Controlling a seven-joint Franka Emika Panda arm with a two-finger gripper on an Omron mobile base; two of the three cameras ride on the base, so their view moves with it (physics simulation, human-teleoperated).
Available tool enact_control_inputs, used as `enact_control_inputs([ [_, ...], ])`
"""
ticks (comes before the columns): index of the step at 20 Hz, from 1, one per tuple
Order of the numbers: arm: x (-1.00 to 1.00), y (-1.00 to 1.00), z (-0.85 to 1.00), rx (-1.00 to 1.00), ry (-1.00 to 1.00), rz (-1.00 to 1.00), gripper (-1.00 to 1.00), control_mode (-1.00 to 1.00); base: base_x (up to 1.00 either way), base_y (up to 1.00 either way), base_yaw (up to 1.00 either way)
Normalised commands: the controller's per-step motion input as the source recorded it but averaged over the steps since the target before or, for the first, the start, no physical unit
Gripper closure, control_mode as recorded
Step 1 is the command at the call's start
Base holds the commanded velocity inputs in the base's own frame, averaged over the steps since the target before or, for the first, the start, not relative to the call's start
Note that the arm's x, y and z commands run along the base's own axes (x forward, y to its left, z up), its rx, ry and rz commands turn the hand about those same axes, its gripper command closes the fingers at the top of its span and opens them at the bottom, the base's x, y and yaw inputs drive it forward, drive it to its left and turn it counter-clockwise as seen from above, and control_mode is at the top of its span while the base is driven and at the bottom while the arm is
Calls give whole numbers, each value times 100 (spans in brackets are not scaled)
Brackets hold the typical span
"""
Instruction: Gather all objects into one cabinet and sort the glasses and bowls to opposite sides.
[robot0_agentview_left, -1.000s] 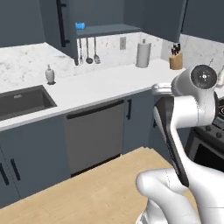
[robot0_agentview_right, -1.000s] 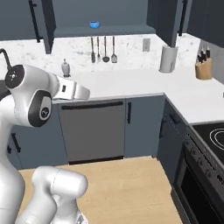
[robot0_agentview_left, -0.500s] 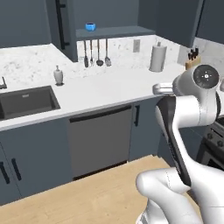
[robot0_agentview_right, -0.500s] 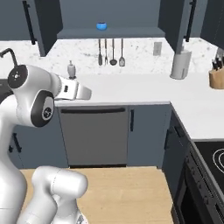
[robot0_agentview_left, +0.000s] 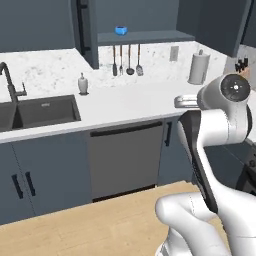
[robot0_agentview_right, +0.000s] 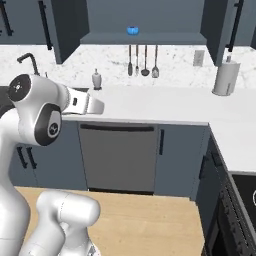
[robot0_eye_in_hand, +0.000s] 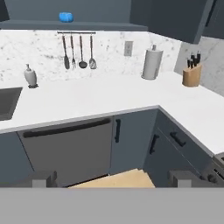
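Up on the flat slate shelf — one squat, glossy blue vessel.

You have lots of bare room on the white counter. At the back wall, the hanging spoons and the paper roll stand out of your way. A small bottle sits near the sink, and a knife block sits far along the side. Up high, a blue cup sits on an open shelf with room on both sides.
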Motion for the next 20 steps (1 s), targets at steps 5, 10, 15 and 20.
enact_control_inputs([
  [5,0,0,0,0,0,0,-100,100,48,-30,21],
  [10,0,0,0,0,0,0,-100,100,58,-34,20],
  [15,0,0,0,0,0,0,-100,100,54,-9,5],
  [20,0,0,0,0,0,0,-100,100,54,-30,2],
])
